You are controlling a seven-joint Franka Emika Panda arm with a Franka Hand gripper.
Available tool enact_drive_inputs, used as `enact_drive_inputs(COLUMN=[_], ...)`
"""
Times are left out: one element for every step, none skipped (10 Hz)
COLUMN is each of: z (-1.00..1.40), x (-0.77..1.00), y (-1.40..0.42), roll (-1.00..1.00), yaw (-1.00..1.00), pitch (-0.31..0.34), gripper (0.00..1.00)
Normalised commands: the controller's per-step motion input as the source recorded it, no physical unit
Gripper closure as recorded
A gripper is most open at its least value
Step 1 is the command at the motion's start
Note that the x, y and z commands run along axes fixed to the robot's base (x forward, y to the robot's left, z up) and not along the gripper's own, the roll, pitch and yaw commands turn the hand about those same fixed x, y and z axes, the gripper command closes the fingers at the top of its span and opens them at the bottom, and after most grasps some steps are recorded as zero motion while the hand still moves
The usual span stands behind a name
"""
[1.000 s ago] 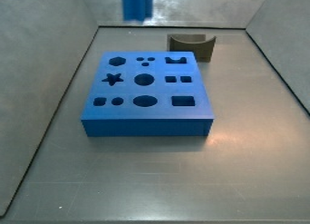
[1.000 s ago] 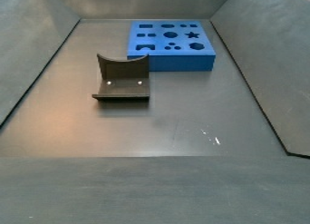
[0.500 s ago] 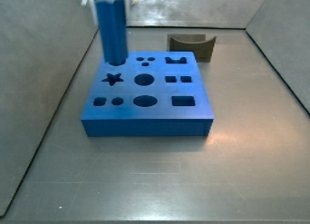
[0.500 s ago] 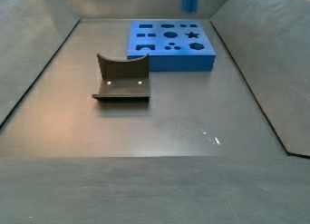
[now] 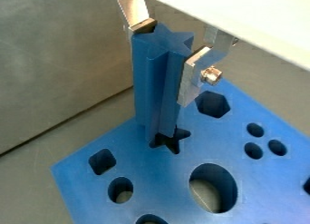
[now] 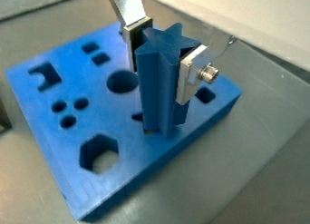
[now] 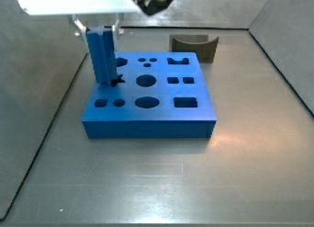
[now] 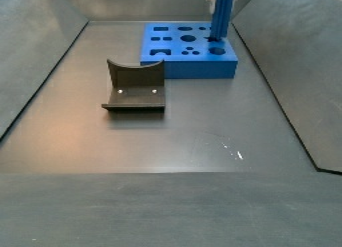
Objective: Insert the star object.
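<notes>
Star object (image 5: 155, 87) held upright, its lower tip beside the star-shaped hole (image 5: 169, 142) in the blue block (image 5: 115, 164), offset toward the block's outer edge, not entering; exact height not readable from either wrist view. Gripper (image 5: 166, 46) above the middle of the block's edge, by the star hole, clamped on the peg's upper end, one silver finger plate (image 5: 194, 75) flat against a ridged side and the other against the opposite side. Grip high on the peg, probably to leave the whole lower length free to slide down without the fingers meeting the block. Vertical pose, judged, to match the hole's axis; ridges look lined up with the points of the star cutout, though fine alignment cannot be confirmed.

Same arrangement in the second wrist view: star object (image 6: 160, 78) standing on the blue block (image 6: 72, 119) near its edge, gripper (image 6: 161, 42) closed on it.

In both side views, peg (image 7: 101, 56) (image 8: 219, 16) upright over the block (image 7: 172, 120) (image 8: 167, 66), beside the star hole among the other shaped holes. Block flat on the grey floor (image 8: 201, 141), hole faces upward, suiting a straight descent. Dark grey-brown curved piece (image 7: 193, 45) (image 8: 134, 86) close beside the block's corner, clear of the work.

No brands, labels or readable writing on peg, block, gripper or walls.
</notes>
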Motion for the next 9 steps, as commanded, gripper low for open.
enact_drive_inputs(z=[-0.28, -0.26, -0.27, -0.35, -0.46, -0.50, -0.50, -0.57, -0.58], x=[0.04, 0.12, 0.19, 0.27, 0.38, 0.38, 0.35, 0.38, 0.45], y=[0.04, 0.00, 0.00, 0.00, 0.00, 0.00, 0.00, 0.00, 0.01], roll=[-0.02, -0.08, -0.12, -0.11, -0.02, -0.01, -0.01, 0.00, 0.06], yaw=[0.00, -0.21, -0.50, -0.66, -0.61, -0.63, -0.66, -0.61, -0.50], pitch=[0.003, 0.009, 0.014, 0.050, 0.093, 0.103, 0.104, 0.126, 0.149], gripper=[1.00, 1.00, 1.00, 1.00, 1.00, 1.00, 1.00, 1.00, 1.00])
